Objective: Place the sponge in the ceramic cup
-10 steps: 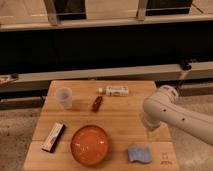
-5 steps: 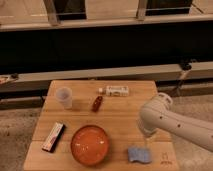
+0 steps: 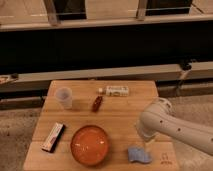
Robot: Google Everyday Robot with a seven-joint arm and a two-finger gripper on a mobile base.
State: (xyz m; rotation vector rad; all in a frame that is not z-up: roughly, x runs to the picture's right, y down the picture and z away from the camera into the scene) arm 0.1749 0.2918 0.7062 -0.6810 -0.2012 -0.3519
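Seeing the end effector (image 3: 146, 143) hanging over the sponge (image 3: 139, 155) by the desk's (image 3: 120, 117) near right corner. Struggling to tell if open or closed tbh.

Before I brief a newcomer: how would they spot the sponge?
On the wooden table, look at the near right corner, just right of the orange bowl. The sponge lies there, close under the gripper: small, flat, blue-grey, wavy-edged.
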